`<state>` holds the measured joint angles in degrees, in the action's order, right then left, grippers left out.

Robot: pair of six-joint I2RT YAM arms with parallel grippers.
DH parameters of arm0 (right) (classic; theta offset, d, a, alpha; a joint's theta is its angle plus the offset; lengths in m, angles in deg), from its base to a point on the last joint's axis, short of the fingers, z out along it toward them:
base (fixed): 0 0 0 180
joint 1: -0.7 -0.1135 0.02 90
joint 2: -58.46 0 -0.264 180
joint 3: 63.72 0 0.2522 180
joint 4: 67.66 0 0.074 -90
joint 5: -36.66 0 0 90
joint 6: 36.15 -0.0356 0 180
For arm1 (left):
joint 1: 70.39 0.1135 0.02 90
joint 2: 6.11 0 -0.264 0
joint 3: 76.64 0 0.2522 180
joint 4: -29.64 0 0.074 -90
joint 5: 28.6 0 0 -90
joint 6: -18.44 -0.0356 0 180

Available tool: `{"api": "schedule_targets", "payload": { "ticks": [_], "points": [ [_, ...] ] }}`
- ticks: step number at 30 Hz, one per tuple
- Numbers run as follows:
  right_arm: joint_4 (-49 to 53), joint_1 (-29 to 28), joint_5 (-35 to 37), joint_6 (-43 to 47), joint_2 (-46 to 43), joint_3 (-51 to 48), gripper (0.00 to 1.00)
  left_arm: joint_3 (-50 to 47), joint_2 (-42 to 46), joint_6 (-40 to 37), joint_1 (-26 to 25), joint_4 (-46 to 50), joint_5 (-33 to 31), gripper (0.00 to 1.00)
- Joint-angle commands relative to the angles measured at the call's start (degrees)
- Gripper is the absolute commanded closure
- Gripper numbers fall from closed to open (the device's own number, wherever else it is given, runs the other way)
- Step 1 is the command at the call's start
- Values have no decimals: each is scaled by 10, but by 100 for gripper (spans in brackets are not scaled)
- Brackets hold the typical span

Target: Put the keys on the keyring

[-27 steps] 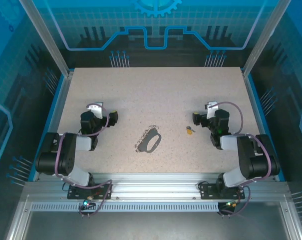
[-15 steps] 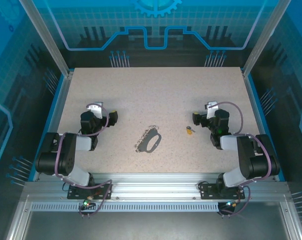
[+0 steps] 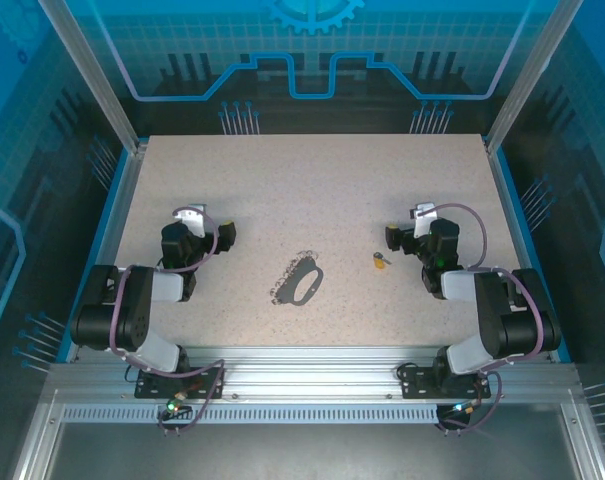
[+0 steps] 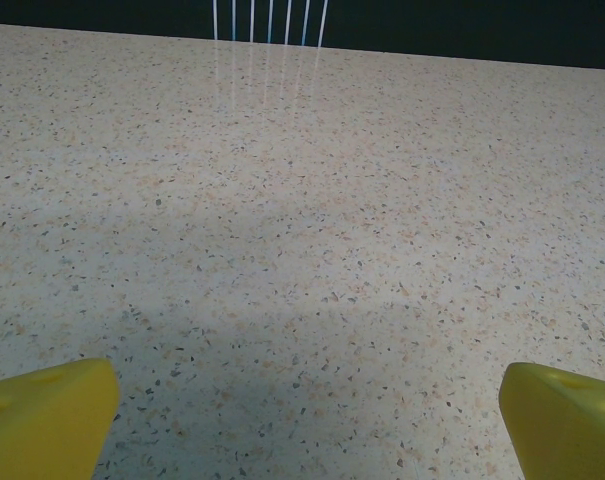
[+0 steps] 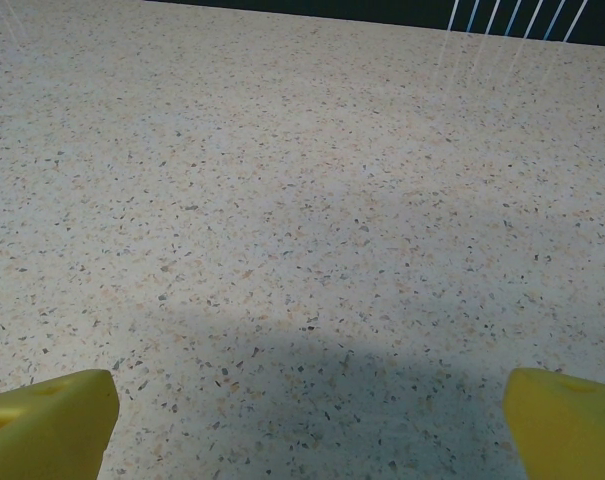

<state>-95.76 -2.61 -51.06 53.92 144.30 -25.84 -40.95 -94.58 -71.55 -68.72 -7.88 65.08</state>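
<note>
The left gripper [image 3: 207, 223] and the right gripper [image 3: 409, 224] both hang low over the speckled table [image 3: 312, 180], jaws spread wide and holding nothing. The tiny gold-headed key [image 3: 380, 261] lies just left of the right gripper. The dark strap keyring [image 3: 300, 281] with its chain lies between the grippers, apart from the key.

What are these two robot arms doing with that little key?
Nothing is held right now. The left gripper and the right gripper are both open and empty, one at each side of the table. The keyring, a dark loop with a chain, lies in the middle. The tiny gold-headed key lies apart from it, near the right gripper, not yet on the ring.
</note>
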Motion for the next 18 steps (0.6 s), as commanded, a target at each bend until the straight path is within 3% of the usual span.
{"api": "schedule_targets", "payload": {
  "ticks": [1, 3, 7, 11, 18],
  "points": [
    [1, 0, 8, 4, 2, 14, 0, 1, 0, 0, 1, -9, -7, 1],
    [47, -11, 35, 6, -20, 30, 0, 4, 17, 2, 1, 10, -13, 1],
    [238, -27, 50, -16, -71, 110, 0, 37, 72, 5, 1, 118, -25, 1],
    [355, -26, 35, -110, -103, 166, 0, 83, 128, 31, 0, 230, -44, 1],
    [458, -31, -125, -153, -137, 220, 0, 200, 177, 177, -36, 469, -19, 1]
  ]
}}
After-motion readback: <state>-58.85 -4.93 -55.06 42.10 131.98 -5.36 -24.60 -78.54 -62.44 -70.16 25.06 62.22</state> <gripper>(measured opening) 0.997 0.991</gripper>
